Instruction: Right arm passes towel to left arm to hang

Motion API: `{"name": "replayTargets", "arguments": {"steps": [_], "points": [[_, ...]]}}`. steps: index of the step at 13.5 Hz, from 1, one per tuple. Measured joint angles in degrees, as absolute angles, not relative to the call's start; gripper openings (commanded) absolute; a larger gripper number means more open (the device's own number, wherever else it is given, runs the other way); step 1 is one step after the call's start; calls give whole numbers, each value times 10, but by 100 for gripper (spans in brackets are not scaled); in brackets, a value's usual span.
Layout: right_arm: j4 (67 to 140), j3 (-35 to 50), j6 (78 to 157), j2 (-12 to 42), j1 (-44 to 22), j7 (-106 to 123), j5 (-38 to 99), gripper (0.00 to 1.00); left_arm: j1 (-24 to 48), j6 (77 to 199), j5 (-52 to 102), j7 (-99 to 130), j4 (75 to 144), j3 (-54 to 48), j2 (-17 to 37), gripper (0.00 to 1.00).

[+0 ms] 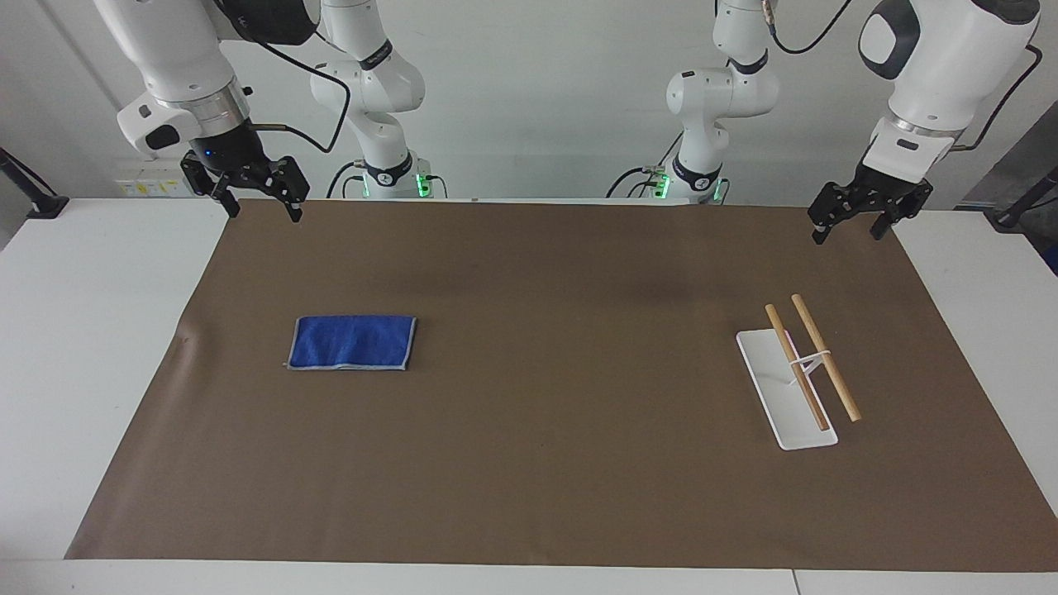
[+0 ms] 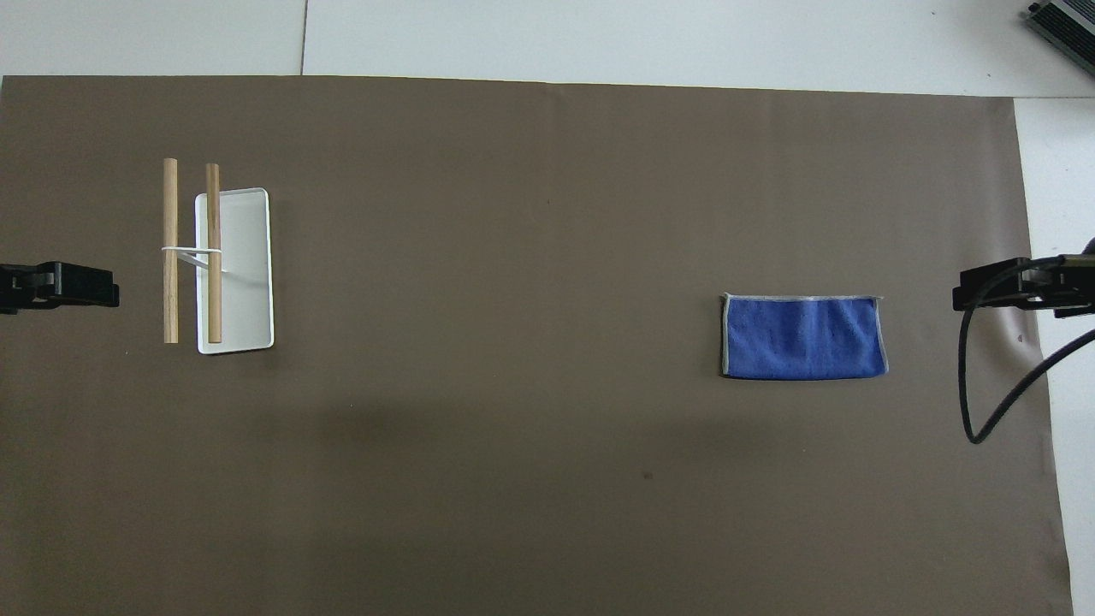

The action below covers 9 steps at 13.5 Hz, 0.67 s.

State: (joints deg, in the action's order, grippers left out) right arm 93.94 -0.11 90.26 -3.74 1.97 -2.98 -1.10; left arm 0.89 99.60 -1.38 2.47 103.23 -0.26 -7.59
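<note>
The blue towel [image 1: 352,342] lies flat on the brown mat [image 1: 545,397] toward the right arm's end of the table; it also shows in the overhead view [image 2: 804,336]. My right gripper [image 1: 264,212] hangs open and empty in the air over the middle of the mat's edge at its own end, well apart from the towel; its tip shows in the overhead view [image 2: 962,287]. My left gripper [image 1: 848,235] hangs open and empty over the middle of the mat's edge at the left arm's end; its tip also shows there [image 2: 107,287]. Both arms wait.
A white tray [image 1: 777,392] with two wooden rods [image 1: 826,359] on a thin stand sits on the mat toward the left arm's end; the tray [image 2: 248,257] and rods [image 2: 171,250] also show from overhead. A black cable [image 2: 984,411] loops off the right wrist.
</note>
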Motion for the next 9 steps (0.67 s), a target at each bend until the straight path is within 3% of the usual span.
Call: {"name": "replayTargets", "arguments": {"steps": [9], "points": [[946, -1, 903, -37, 20, -51, -11, 100, 9, 996, -14, 25, 1032, -3, -76, 100]]}}
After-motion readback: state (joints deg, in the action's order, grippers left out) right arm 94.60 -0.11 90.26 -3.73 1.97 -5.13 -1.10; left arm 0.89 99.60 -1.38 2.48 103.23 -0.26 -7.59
